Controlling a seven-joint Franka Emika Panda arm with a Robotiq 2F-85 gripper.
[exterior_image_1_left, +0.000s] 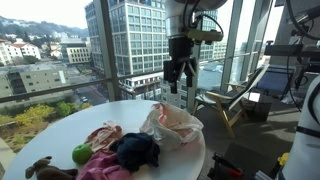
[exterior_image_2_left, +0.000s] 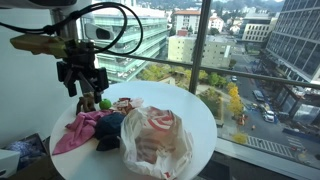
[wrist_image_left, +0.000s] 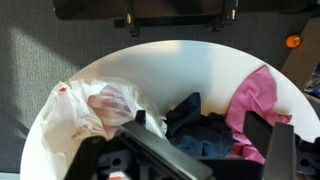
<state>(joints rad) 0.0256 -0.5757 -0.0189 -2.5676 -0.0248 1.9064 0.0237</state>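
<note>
White round table (exterior_image_1_left: 125, 110) seen in an exterior view, near rim cut off by the lower frame edge. Gripper (exterior_image_1_left: 180, 72) hangs well above the tabletop with jaws parted, grasping nothing, and open air on every side of it. Items crowd the near half: plastic bag (exterior_image_1_left: 172, 125), dark blue cloth (exterior_image_1_left: 135, 150) just beside it, pink cloth (exterior_image_1_left: 100, 167) and green round item (exterior_image_1_left: 82, 153). The far part of the top is bare. A brown object at the left rim looks like a stuffed toy animal.

In an exterior view from another side, the gripper (exterior_image_2_left: 82, 85) stands released above the table's rear edge. The table (exterior_image_2_left: 190, 108) shows a bare strip along its window side. The plastic bag (exterior_image_2_left: 155, 140) fills the front, and its contents are blurred through the film. The dark blue cloth (exterior_image_2_left: 108, 132) lies between the bag and the pink cloth (exterior_image_2_left: 72, 132), touching both. The green round item (exterior_image_2_left: 104, 103) is in plain view to the right of the gripper.

Wrist view: gripper (wrist_image_left: 200, 150) enters from the bottom with fingers (wrist_image_left: 150, 140) spread wide and nothing between them. The dark blue cloth (wrist_image_left: 205, 125) lies directly below the gap, partly covered by the fingers. The plastic bag (wrist_image_left: 95, 105) is near the left rim and the pink cloth (wrist_image_left: 255, 100) near the right. The table (wrist_image_left: 200, 60) is bare toward its far edge
</note>
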